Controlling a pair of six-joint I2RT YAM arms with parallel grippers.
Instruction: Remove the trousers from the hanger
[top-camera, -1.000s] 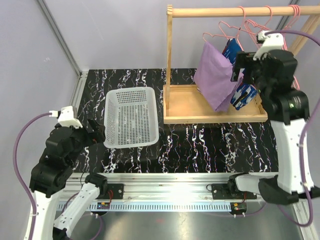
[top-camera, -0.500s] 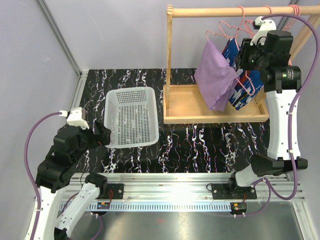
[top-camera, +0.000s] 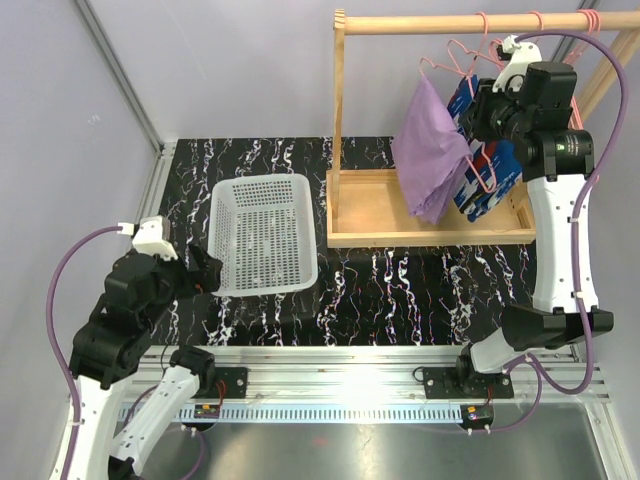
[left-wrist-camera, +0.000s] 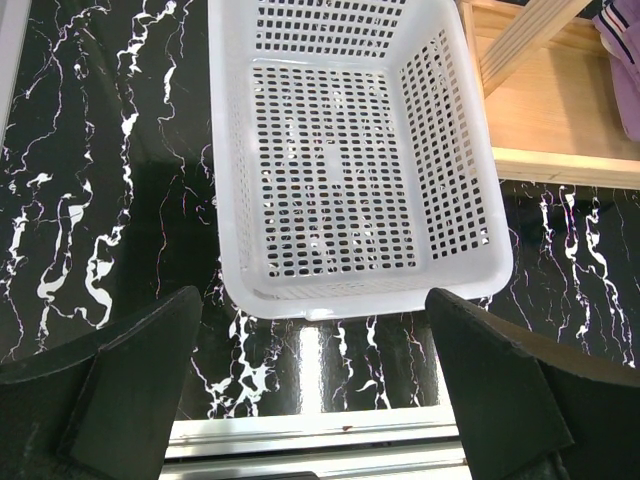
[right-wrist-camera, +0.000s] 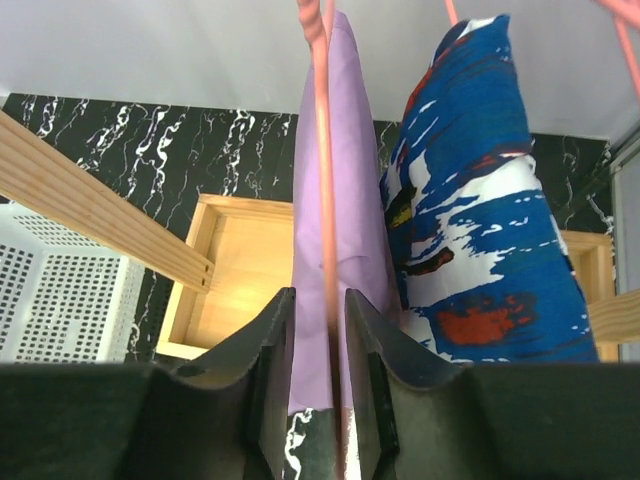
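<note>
Lilac trousers (top-camera: 432, 150) hang folded over a pink wire hanger (top-camera: 450, 62) on the wooden rail (top-camera: 420, 23). Blue patterned trousers (top-camera: 487, 180) hang just to their right. My right gripper (top-camera: 476, 108) is raised at the lilac pair's upper right edge. In the right wrist view its jaws (right-wrist-camera: 320, 300) stand narrow, with the lilac trousers (right-wrist-camera: 345, 200) filling the gap and the hanger wire (right-wrist-camera: 323, 150) running between them. The blue trousers (right-wrist-camera: 480, 220) hang to the right. My left gripper (top-camera: 205, 268) sits low at the left, open (left-wrist-camera: 312, 300) and holding nothing.
A white perforated basket (top-camera: 262, 235) lies on the black marbled table left of the rack, its near rim (left-wrist-camera: 330, 300) just ahead of my left fingers. The wooden rack has an upright post (top-camera: 340, 120) and a tray base (top-camera: 370, 205). More pink hangers hang from the rail.
My right gripper lowered and swung in to the lilac trousers' hanger, and its jaws closed from wide to narrow. The left arm shifted slightly towards the basket, still open.
</note>
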